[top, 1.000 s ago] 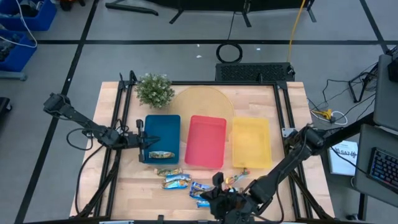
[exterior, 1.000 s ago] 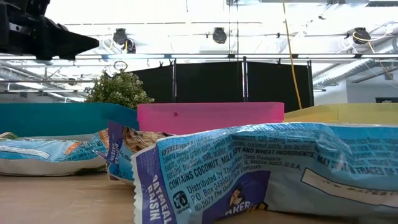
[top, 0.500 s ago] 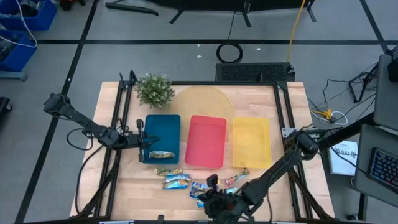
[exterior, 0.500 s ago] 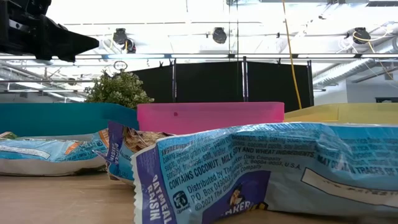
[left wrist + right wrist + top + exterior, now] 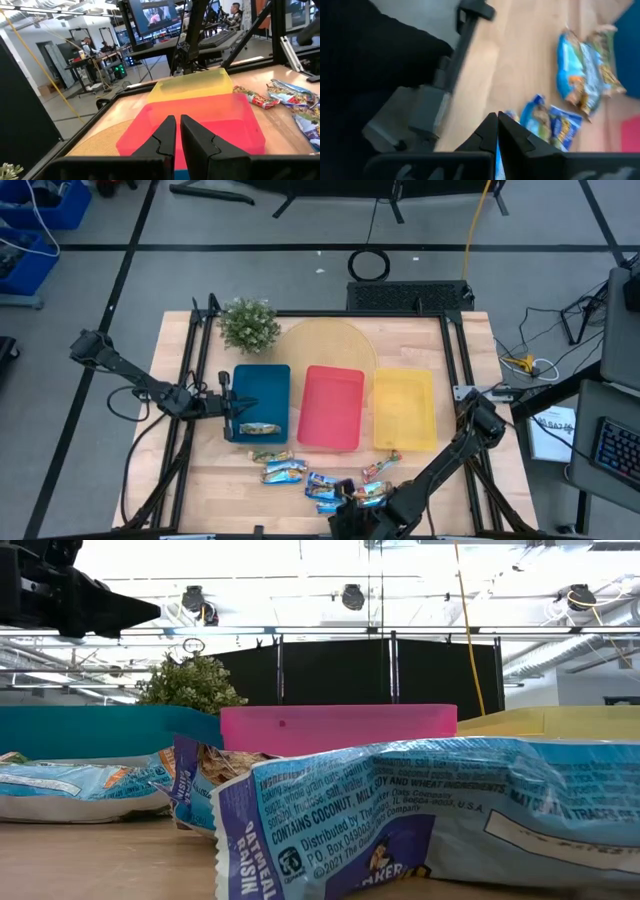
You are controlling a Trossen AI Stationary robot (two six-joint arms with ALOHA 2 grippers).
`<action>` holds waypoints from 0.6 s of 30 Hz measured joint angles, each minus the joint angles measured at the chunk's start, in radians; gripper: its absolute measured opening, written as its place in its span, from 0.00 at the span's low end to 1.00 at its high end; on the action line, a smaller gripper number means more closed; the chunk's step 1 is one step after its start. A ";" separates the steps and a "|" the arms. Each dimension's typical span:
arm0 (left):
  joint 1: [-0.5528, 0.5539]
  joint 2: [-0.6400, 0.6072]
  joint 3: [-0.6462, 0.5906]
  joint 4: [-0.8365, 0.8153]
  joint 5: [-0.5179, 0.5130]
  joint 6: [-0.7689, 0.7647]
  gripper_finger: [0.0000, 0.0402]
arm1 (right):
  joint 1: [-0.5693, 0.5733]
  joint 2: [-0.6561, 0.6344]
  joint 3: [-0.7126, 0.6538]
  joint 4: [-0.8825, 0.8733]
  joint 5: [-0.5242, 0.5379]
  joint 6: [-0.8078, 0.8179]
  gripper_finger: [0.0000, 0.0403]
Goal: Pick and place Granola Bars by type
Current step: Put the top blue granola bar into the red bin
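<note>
Blue tray [image 5: 262, 392], pink tray [image 5: 332, 405], yellow tray [image 5: 404, 408].

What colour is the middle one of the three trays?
Pink-red: the rectangular plastic middle tray sits between the blue and yellow ones, clearest in the high view.

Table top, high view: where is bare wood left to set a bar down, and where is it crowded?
Free: the front left corner, left of the loose granola bars, and the strip right of the yellow tray. The red tray and yellow tray look empty. Crowded: the front middle, where bars cluster by the right gripper; the left gripper hangs at the blue tray.

Three trays [image 5: 330, 406], one plant [image 5: 248, 324], about seven granola bars [image 5: 284, 470]
</note>
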State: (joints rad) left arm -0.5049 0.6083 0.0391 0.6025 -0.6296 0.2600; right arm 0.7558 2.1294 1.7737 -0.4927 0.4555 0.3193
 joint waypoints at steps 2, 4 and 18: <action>0.000 0.000 0.000 0.000 0.000 0.000 0.09 | -0.001 -0.003 0.000 -0.023 0.020 0.013 0.08; 0.000 0.000 0.000 0.001 0.000 0.000 0.09 | -0.009 -0.005 0.000 -0.059 0.046 0.034 0.15; 0.000 0.000 0.000 -0.002 0.000 -0.039 0.09 | -0.142 0.002 -0.118 -0.106 -0.093 0.078 0.35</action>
State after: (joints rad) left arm -0.5053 0.6083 0.0391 0.6010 -0.6296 0.2207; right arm 0.6143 2.1312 1.6559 -0.5987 0.3620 0.3975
